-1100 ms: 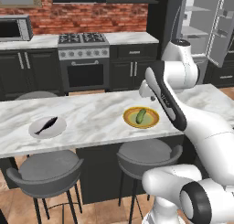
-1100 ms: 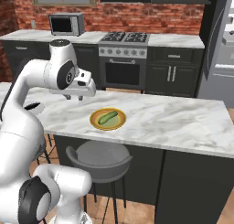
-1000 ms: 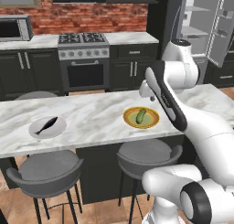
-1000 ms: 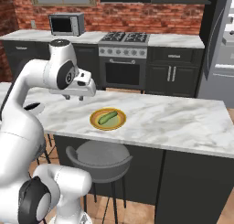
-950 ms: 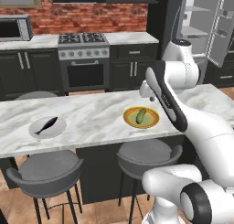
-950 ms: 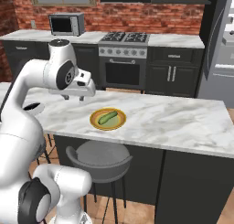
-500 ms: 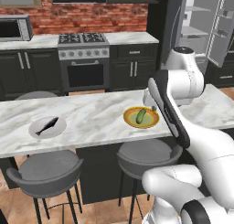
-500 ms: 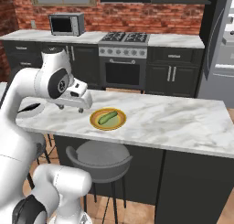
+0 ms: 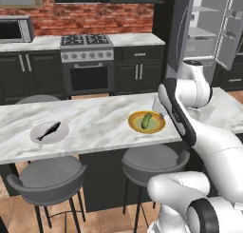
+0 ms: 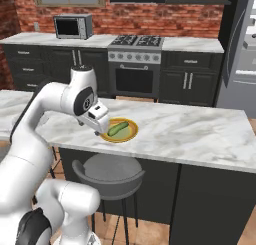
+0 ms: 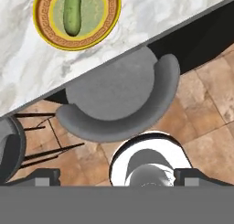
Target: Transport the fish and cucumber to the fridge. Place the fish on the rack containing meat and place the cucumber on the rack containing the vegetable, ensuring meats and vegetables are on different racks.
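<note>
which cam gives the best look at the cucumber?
Hand view: the cucumber is large and seen from above, lying on the yellow plate, though the frame's top edge cuts its end off. Left and right base views show it whole but small, on the marble counter.

No readable text, labels, brand names, numbers or signs appear anywhere in these kitchen views. The microwave, the stove and the fridge carry no legible markings, and any marks on the stove's knobs are too small to make out. The yellow plate has a patterned rim, but it is ornament, not lettering.
</note>
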Motion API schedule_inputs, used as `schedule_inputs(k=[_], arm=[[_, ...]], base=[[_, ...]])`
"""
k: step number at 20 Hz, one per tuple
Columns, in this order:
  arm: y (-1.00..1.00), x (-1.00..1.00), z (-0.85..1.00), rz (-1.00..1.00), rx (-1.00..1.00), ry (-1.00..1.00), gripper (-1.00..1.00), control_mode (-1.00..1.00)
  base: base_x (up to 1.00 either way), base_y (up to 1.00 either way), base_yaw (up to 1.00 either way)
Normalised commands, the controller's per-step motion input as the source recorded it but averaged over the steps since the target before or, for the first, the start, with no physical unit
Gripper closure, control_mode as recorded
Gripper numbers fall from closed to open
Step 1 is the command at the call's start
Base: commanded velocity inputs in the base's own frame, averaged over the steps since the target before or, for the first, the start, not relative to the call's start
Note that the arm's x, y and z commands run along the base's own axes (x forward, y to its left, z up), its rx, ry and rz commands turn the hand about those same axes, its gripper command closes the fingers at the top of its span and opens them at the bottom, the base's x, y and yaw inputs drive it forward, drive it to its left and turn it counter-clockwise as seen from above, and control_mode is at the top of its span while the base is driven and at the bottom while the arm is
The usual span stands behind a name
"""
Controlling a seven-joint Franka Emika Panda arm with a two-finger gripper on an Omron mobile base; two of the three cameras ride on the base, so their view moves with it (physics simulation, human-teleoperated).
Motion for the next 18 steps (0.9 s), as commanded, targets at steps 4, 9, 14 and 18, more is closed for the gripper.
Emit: schedule_inputs(k=[4, 9, 14, 18], arm=[[-0.06, 0.91, -0.22, -0.01, 0.0, 0.23, -1.0, -1.0], [0.0, 0.87, -0.26, 0.0, 0.0, 0.23, -1.0, -1.0], [-0.05, 0.64, -0.31, 0.0, 0.0, 0.11, -1.0, -1.0], [-0.07, 0.62, -0.45, 0.0, 0.0, 0.1, -1.0, -1.0]], base=[[0.0, 0.0, 0.0], [0.0, 0.0, 0.0], [0.0, 0.0, 0.0], [0.0, 0.0, 0.0]])
